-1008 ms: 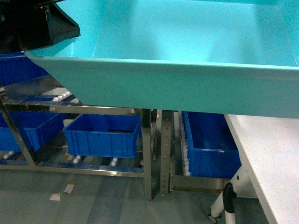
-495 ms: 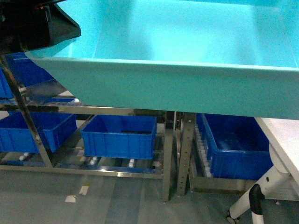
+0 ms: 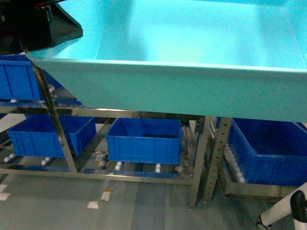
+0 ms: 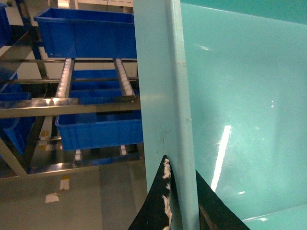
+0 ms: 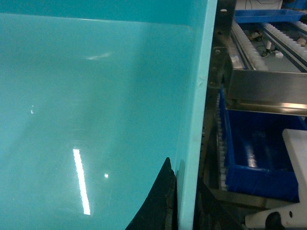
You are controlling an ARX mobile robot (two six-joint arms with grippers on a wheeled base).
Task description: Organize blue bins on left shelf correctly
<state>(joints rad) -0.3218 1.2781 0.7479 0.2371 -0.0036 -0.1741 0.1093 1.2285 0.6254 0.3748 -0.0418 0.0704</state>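
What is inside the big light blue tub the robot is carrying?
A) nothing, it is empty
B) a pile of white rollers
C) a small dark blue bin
A: the light blue tub shows only a bare, shiny floor and walls in the head view and both wrist views, while the left gripper and right gripper pinch its side walls.

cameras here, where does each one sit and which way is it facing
Head: on the robot, looking forward and down over the large turquoise plastic tub at the stainless steel roller shelf holding dark blue ribbed bins; a black arm part shows top left.
Left wrist: along the tub's left wall toward the shelf; left hand clamps the wall.
Right wrist: along the tub's right wall; right hand clamps it.
Shared: all see the tub; head and left wrist both show the shelf.
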